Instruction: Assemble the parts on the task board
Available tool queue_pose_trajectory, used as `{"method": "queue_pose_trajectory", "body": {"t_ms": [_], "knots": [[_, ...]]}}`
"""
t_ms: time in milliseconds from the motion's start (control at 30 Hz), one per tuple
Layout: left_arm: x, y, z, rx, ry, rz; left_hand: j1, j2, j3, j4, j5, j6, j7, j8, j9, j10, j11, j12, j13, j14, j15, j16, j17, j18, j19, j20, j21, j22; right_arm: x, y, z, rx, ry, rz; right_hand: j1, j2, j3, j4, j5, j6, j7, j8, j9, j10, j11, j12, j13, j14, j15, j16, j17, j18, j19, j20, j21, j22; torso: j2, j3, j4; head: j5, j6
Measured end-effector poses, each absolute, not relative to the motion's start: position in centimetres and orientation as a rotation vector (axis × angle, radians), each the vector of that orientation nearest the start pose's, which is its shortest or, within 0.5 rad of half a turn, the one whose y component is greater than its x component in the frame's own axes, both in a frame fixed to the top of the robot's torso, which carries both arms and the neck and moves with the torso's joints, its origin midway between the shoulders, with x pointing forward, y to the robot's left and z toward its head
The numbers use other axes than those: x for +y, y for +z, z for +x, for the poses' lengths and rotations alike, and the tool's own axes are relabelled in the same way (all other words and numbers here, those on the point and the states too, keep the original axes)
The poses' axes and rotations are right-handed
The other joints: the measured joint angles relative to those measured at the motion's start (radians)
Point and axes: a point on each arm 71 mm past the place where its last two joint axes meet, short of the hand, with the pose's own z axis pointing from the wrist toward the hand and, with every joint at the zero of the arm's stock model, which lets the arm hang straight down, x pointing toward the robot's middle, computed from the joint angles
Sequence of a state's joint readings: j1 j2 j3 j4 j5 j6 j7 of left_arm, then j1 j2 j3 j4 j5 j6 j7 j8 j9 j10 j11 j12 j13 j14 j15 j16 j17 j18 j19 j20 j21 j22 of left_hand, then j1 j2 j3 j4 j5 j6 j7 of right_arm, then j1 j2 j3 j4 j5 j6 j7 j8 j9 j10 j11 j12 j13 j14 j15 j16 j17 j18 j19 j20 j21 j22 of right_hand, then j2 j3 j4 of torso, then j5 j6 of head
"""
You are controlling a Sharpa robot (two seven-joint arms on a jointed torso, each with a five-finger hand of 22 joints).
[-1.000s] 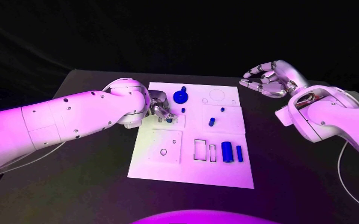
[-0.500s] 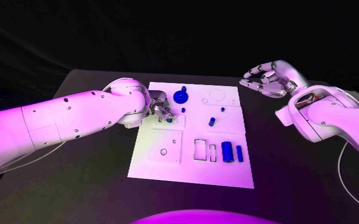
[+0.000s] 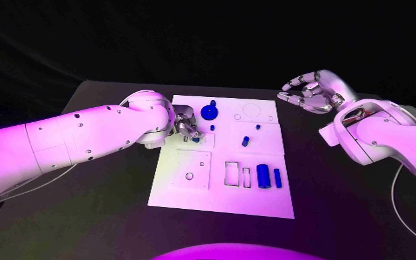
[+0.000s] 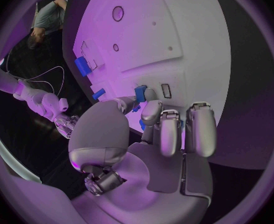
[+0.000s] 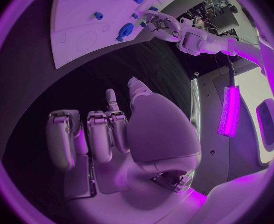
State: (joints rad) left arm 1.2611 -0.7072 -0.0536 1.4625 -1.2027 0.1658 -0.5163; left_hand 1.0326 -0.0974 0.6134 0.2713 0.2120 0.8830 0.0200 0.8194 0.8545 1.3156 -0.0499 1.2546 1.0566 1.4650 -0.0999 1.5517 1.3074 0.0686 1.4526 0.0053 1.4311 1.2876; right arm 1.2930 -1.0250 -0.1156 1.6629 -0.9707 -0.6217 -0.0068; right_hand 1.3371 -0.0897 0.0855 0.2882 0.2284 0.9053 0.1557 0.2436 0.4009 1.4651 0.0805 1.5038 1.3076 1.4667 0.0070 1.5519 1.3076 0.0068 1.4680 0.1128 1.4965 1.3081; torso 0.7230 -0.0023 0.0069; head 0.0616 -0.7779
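The white task board [image 3: 195,179] lies in the middle of the black table. My left hand [image 3: 184,124] reaches down onto the board's upper left area, fingers curled round a small blue part [image 3: 196,139] that stands against the board. In the left wrist view blue shows between the fingers [image 4: 164,129] of that hand, by the part [image 4: 140,92]. My right hand [image 3: 313,92] hangs raised over the table's far right, beyond the board, loosely curled and holding nothing. Its own palm [image 5: 149,129] faces the dark table.
A blue disc [image 3: 209,112], a short peg [image 3: 212,127] and a small piece [image 3: 245,141] sit on the board's upper half. Two blue cylinders [image 3: 263,176] lie by rectangular slots [image 3: 232,174] lower down. A round hole [image 3: 189,176] marks the lower left.
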Motion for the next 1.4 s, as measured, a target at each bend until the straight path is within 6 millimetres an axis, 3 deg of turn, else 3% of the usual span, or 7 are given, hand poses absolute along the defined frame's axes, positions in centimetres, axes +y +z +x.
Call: {"method": "queue_pose_trajectory", "body": {"t_ms": [200, 1400], "knots": [[16.59, -20.32, 49.55, 2.254, -0.380, 0.021, 0.023, 0.002, 0.045, -0.015, -0.003, -0.005, 0.000, 0.000, 0.003, 0.000, 0.000, 0.000, -0.002, 0.000, 0.000, 0.000, 0.000, 0.000, 0.000, 0.000, 0.000, 0.001, -26.25, -14.52, 46.70, 1.459, 0.798, 0.367, 0.000, 0.000, 0.000, 0.000, 0.000, 0.000, 0.000, 0.000, 0.000, 0.000, 0.000, 0.000, 0.000, 0.000, 0.000, 0.000, 0.000, 0.000, 0.000, 0.000, 0.000, 0.000, 0.000, 0.0001, 0.0000, -0.001, -0.001], [16.26, -20.34, 49.97, 2.264, -0.372, 0.019, 0.033, 0.011, 0.049, -0.011, -0.012, -0.001, 0.002, 0.019, 0.005, 0.000, 0.000, 0.000, -0.001, 0.000, 0.000, 0.000, 0.000, 0.000, 0.000, 0.000, 0.000, 0.003, -26.20, -14.50, 46.59, 1.460, 0.799, 0.365, -0.007, 0.007, 0.000, 0.000, 0.000, -0.004, -0.004, 0.008, 0.001, 0.000, 0.000, 0.000, 0.000, 0.000, 0.000, 0.000, 0.000, 0.000, -0.004, -0.004, 0.000, -0.001, 0.000, 0.0007, -0.0004, -0.004, -0.001]]}}
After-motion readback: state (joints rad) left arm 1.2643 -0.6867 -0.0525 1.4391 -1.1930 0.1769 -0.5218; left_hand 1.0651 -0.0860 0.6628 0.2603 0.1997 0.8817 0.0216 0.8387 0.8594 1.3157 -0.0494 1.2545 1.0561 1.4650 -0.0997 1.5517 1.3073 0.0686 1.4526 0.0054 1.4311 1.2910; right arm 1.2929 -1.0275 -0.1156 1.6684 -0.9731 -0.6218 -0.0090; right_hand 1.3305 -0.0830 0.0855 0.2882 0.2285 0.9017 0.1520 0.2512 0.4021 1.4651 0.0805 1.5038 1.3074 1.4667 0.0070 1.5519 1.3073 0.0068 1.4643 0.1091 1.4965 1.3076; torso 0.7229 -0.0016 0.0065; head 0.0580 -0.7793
